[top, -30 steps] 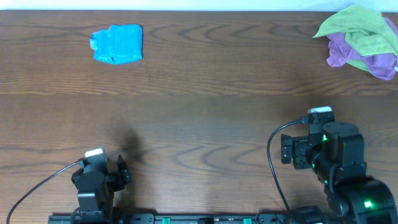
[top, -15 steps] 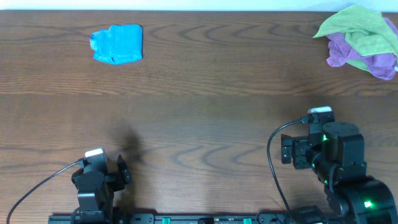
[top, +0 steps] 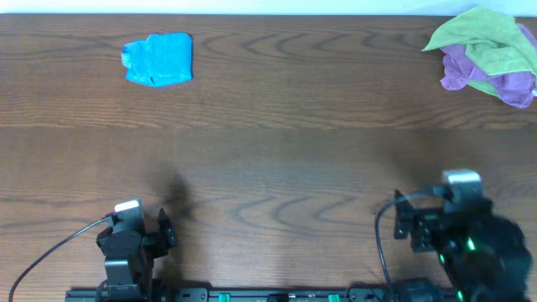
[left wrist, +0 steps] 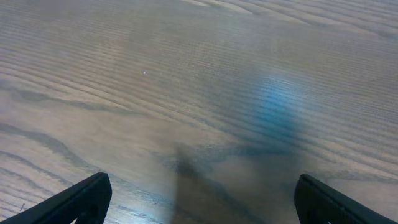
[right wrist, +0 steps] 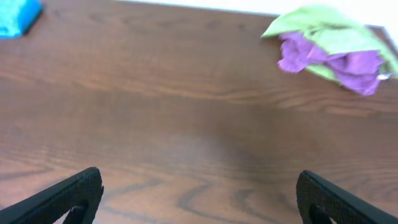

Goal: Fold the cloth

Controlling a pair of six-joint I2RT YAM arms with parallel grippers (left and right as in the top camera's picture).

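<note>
The sky-blue cloth lies in a compact, folded bundle at the table's far left, and its corner shows at the top left of the right wrist view. My left gripper rests near the front edge, well short of the cloth, and in its own view it stands open over bare wood. My right gripper is at the front right, far from the cloth. Its jaws are wide apart with nothing between them.
A lime-green cloth lies crumpled over a purple cloth at the far right corner, also seen in the right wrist view. The wooden table stretches between the arms and the cloths.
My right arm has drawn back toward the front edge and slightly to the right. The left arm and the cloth have not moved.
</note>
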